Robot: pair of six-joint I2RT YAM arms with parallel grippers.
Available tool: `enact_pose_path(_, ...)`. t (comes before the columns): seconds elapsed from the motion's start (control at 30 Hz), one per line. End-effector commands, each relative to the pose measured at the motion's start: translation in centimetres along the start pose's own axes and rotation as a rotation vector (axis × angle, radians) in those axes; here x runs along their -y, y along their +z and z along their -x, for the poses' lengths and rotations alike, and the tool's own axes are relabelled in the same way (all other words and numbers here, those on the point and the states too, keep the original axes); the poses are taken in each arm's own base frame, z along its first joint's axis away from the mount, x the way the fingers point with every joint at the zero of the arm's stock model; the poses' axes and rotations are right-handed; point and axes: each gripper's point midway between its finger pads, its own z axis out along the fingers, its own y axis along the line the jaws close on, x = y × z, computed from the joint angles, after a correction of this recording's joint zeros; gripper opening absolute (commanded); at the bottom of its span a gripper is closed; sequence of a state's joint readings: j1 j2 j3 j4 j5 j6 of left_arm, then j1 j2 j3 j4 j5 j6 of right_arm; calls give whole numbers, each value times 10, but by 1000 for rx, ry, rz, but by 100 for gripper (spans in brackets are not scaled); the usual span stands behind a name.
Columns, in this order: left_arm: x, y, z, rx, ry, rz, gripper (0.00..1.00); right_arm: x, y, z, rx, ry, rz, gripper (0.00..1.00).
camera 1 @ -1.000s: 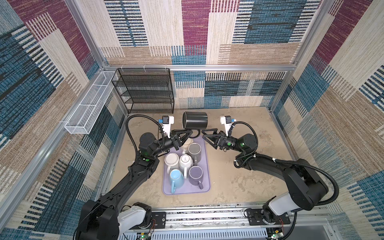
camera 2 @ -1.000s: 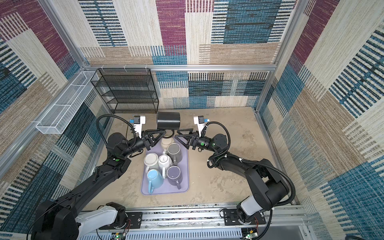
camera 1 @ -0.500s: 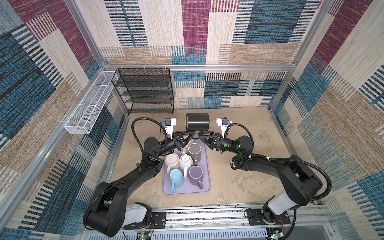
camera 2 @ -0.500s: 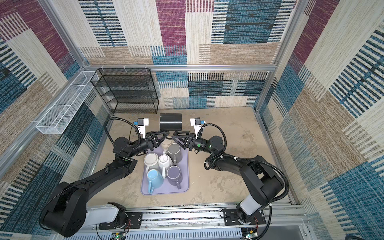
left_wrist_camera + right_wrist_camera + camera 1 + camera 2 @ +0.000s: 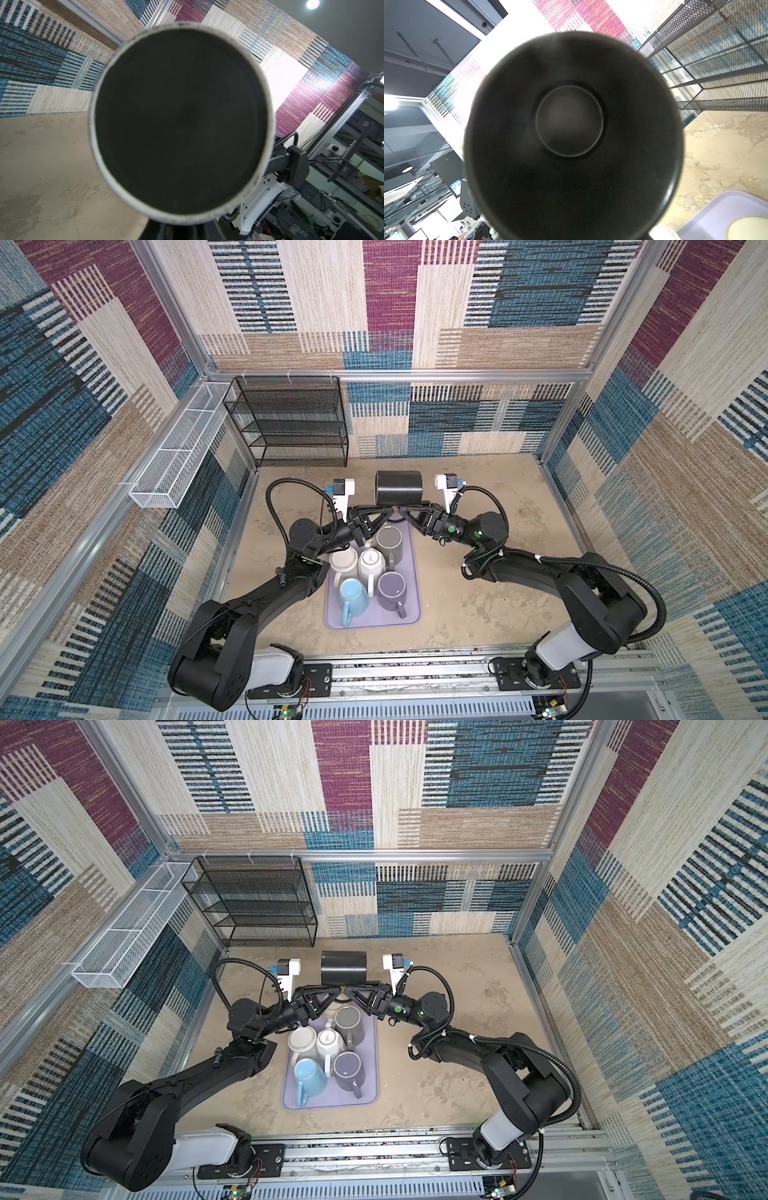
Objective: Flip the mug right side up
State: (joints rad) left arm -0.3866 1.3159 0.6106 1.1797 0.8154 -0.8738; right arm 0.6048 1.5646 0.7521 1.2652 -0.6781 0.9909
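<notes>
One black mug (image 5: 399, 488), two tools at it: left tool (image 5: 390, 511) clamped on, right tool (image 5: 403, 512) grip unclear.

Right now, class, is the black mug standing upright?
No: in both top views the black mug is on its side, its curved wall facing the camera.
</notes>
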Motion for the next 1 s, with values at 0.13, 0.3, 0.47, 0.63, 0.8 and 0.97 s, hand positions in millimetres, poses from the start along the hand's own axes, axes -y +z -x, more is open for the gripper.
enact_pose_path(0.13, 22, -3, 12, 66, 126, -82, 0, -27, 0, 20, 69, -46, 81, 35)
enact_pose_path(0.3, 19, -2, 9, 70, 120, -82, 0, -32, -1, 23, 88, -32, 100, 25)
enact_pose_path(0.47, 22, -1, 7, 62, 126, -93, 0, -32, -1, 25, 97, -16, 101, 18)
enact_pose_path(0.63, 26, 0, 6, 54, 136, -107, 0, -28, -1, 24, 97, 5, 88, 1)
enact_pose_path(0.8, 28, 1, 5, 46, 137, -118, 0, -25, 0, 22, 91, 14, 76, 0)
enact_pose_path(0.97, 26, 2, 5, 44, 128, -117, 0, -24, 0, 21, 82, 14, 70, 0)
